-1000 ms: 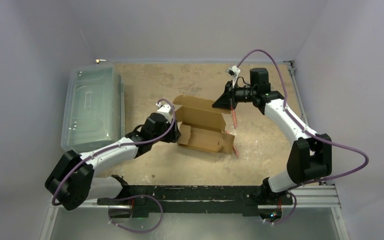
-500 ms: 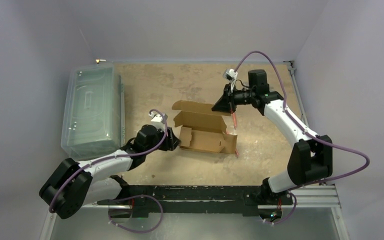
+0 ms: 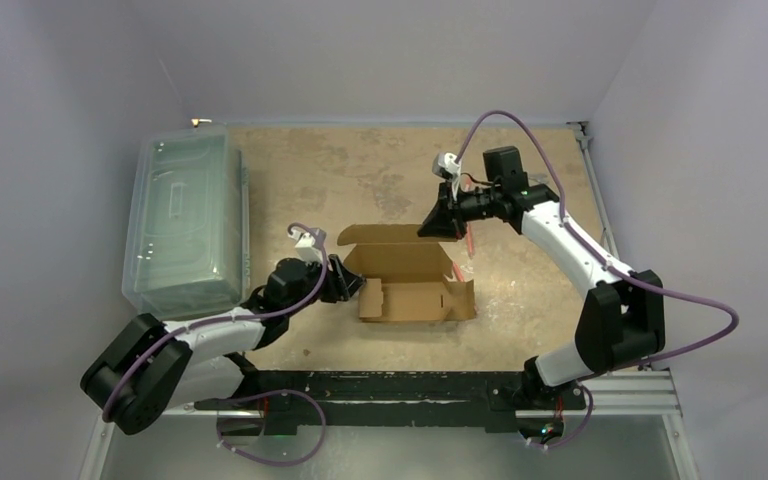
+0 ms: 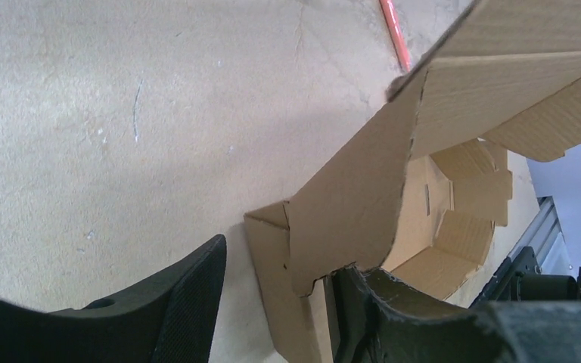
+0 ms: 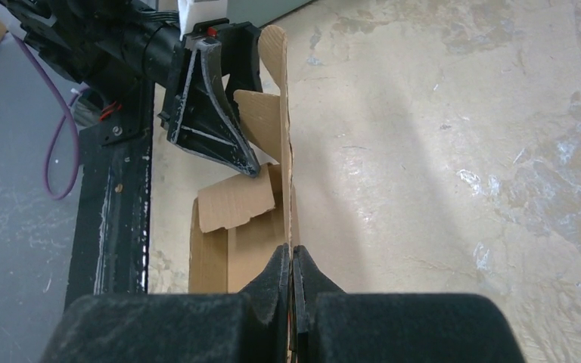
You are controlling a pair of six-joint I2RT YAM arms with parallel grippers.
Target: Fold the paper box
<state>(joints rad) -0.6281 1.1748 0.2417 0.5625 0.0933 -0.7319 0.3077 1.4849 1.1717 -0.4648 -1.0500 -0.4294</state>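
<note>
The paper box [image 3: 415, 282] is brown cardboard, partly formed, with its walls up and its lid flap [image 3: 400, 238] raised at the back. My left gripper [image 3: 345, 283] is at the box's left end. In the left wrist view it [image 4: 281, 261] stands open, one finger outside on the table, the other inside the box [image 4: 363, 204], the end wall between them with a gap. My right gripper [image 3: 438, 222] is at the back right of the lid flap. The right wrist view shows it [image 5: 293, 253] shut on the flap's thin edge [image 5: 284, 151].
A large clear plastic bin [image 3: 185, 220] lies at the left of the table. A thin red stick [image 3: 471, 242] lies on the table by the box's right end, also seen in the left wrist view [image 4: 393, 34]. The black base rail [image 3: 390, 390] runs along the near edge.
The box has slid and turned toward the near edge, now lying square to it. My left arm drew back. My right gripper moved toward the near edge with the flap.
</note>
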